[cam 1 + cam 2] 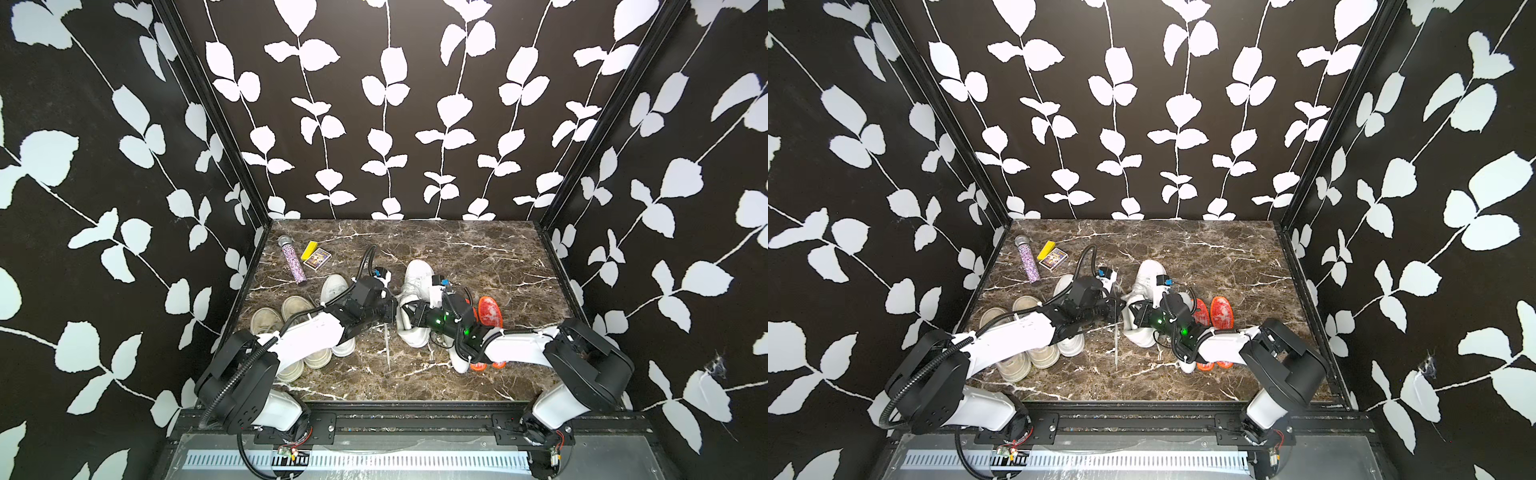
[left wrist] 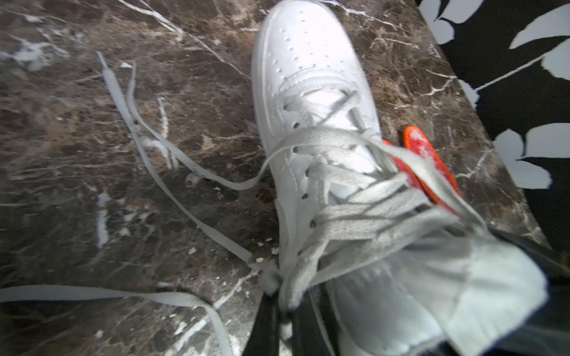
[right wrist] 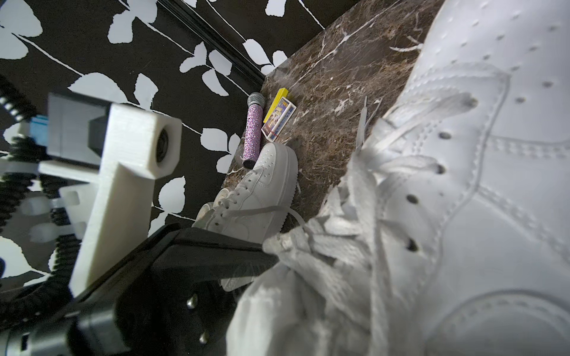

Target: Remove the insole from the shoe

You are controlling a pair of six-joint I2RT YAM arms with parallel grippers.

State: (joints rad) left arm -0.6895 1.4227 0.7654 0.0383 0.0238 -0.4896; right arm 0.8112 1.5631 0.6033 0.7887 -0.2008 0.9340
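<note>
Shoe [image 1: 417,274] first: we have the white high-top on the table [image 1: 478,257], with both arms crowded at its collar. No insole shows anywhere outside the shoe. We judge it is inside, hidden under the laces [image 2: 354,215] and a pale flap [image 2: 478,277] at the opening. That flap looks like the tongue, though we cannot be sure.

Over to the left gripper [image 1: 390,311]: fingers together, tips right against the lace bunch at the shoe's collar. Whether a lace is pinched between them, we cannot tell. Across the collar, the right gripper [image 1: 409,312] has its fingers together too. What they hold, if anything, is hidden from us.

Now our worries. The laces cross tight over the shoe's throat, so an insole pulled up could jam under them and fold. If the left fingers have only lace, a pull would lift or roll the shoe rather than open it. The orange pair [image 1: 490,311] sits just beside the shoe on the right arm's side, so a tipping shoe would knock into it. A loose lace [image 2: 148,145] trails off the shoe across the table and could snag a finger. The two grippers are nearly touching at the collar, so any careless swing risks a bump between them.
</note>
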